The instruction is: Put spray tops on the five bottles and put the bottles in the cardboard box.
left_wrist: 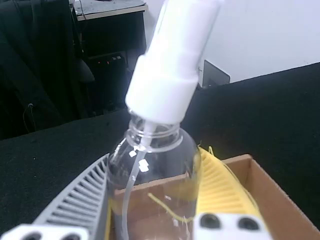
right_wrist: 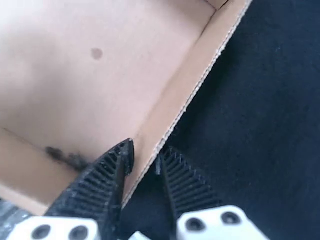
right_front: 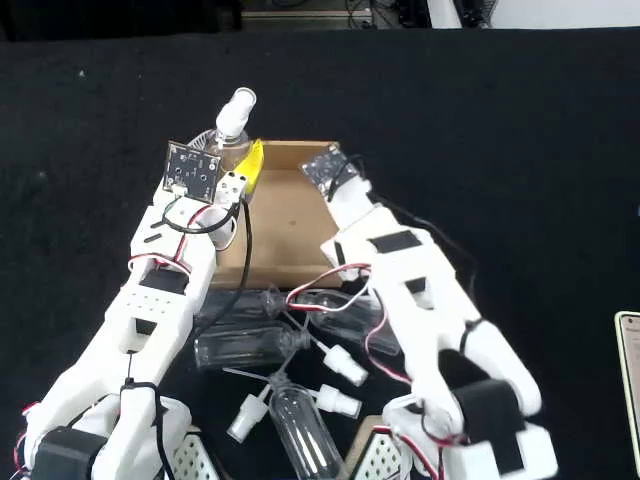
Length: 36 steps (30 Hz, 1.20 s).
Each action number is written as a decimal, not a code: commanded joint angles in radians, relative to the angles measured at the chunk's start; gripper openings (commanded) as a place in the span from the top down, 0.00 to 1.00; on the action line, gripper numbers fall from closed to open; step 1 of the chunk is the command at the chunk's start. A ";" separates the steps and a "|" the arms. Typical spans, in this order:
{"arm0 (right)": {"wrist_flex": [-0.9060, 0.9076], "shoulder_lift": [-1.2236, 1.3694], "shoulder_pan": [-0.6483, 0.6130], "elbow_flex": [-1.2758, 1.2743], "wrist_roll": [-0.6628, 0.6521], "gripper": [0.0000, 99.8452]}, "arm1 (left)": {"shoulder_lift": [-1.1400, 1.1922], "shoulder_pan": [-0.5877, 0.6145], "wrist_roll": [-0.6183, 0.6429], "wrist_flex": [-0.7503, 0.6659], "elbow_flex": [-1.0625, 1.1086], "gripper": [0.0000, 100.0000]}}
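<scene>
White spray top [left_wrist: 170, 70]: tip runs off the left wrist view's edge. Clear plastic bottle [left_wrist: 150, 170] beneath it: lower body out of frame. Loose clear bottles [right_front: 237, 347] on black desk [right_front: 500, 120]: partly under both arms. Brown cardboard box [right_front: 285, 215]: near wall partly covered. Pale flat object [right_front: 630, 380]: cut off at the high view's right edge, unidentifiable.

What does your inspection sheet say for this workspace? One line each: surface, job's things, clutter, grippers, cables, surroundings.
Surface: black cloth covers the table.
Job's things: box mid-table; capped bottle held over its far left corner; uncapped bottles and loose tops lie between the arms' bases.
Clutter: flat object at the table's right edge.
Grippers: left gripper shut on the capped bottle; right gripper clamps the box wall.
Cables: wires loop along both arms.
Surroundings: desk and white wall behind.
</scene>
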<state>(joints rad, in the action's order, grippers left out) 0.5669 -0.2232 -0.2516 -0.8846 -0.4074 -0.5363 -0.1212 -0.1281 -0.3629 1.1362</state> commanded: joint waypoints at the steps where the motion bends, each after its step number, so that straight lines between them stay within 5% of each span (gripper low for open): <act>1: -0.026 0.035 -0.015 0.087 -0.032 0.97 | -0.051 0.016 -0.006 -0.002 -0.016 0.97; 7: -0.009 -0.004 -0.014 0.058 0.057 0.96 | -0.041 0.005 -0.006 -0.002 -0.016 0.97; 13: 0.060 -0.188 -0.020 0.053 0.086 0.81 | -0.038 0.019 -0.005 0.000 -0.015 0.97; 27: -0.035 -0.538 0.038 -0.205 0.143 0.81 | -0.035 0.016 0.002 -0.018 0.048 0.97; 36: -0.173 -0.590 0.173 -0.318 0.267 0.81 | 0.163 0.047 0.138 -0.476 0.091 0.97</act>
<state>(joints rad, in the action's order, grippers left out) 0.4580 -0.7695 -0.1243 -1.1976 -0.1757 -0.4519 -0.0905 -0.0069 -0.6866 1.2528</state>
